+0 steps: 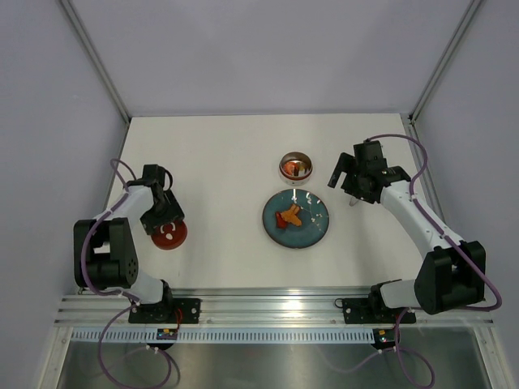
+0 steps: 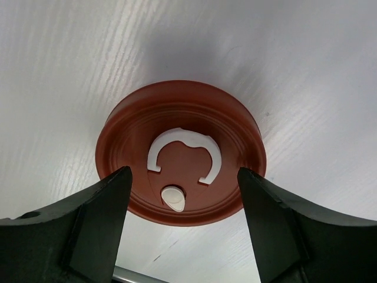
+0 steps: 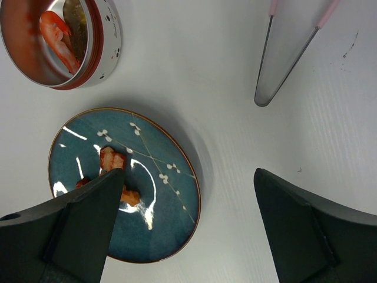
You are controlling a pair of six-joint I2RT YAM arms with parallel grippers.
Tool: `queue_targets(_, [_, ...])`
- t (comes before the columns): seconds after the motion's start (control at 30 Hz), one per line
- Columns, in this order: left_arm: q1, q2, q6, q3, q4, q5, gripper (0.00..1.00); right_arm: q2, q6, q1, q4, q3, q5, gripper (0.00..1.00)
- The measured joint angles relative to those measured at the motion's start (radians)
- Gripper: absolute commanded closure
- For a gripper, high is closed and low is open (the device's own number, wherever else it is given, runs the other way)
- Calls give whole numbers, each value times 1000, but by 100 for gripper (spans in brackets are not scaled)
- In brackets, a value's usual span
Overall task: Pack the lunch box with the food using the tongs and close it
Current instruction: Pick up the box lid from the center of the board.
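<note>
Your left pincer [image 2: 184,172] hangs released over the lid [image 2: 177,112], jaws spread to either side of its near rim. You cannot tell from the wrist view whether they touch it. The lid lies flat on the counter [image 1: 219,154] with its white curled mark up. It sits on the left side, nearer the left edge than the middle, with white counter showing beyond it. A wide bare stretch separates it from the plate [image 3: 168,203].

Your right pincer [image 3: 188,174] is released too, jaws at full spread with nothing between them. It hovers over the right side of the counter, clear of the plate's rim.

The tin [image 3: 109,41] stands open just beyond the plate, a narrow strip of counter keeping the two rims apart. One orange-red scrap [image 3: 56,29] and a dark one lie inside it. The rest of the food [image 3: 115,160] sits on the plate toward the side away from the tongs [image 3: 281,62], and the glaze nearer them is bare.

The tongs lie on the counter beyond your right pincer and to the right of the tin. Their closed tip points back toward you. A broad band of white counter runs between them and both the tin and the plate.
</note>
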Motion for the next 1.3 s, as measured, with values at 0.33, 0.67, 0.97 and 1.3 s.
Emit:
queue_targets(0.33, [0, 43, 38, 0, 5, 53, 38, -3, 11, 3, 3, -11, -1, 0])
queue_targets(0.67, [0, 61, 52, 16, 10, 73, 33, -19, 24, 3, 8, -23, -16, 1])
queue_targets(0.97, [0, 63, 59, 21, 25, 105, 82, -33, 26, 3, 8, -28, -18, 1])
queue_targets(1.3, [-42, 21, 58, 24, 14, 143, 98, -31, 26, 4, 7, -27, -29, 1])
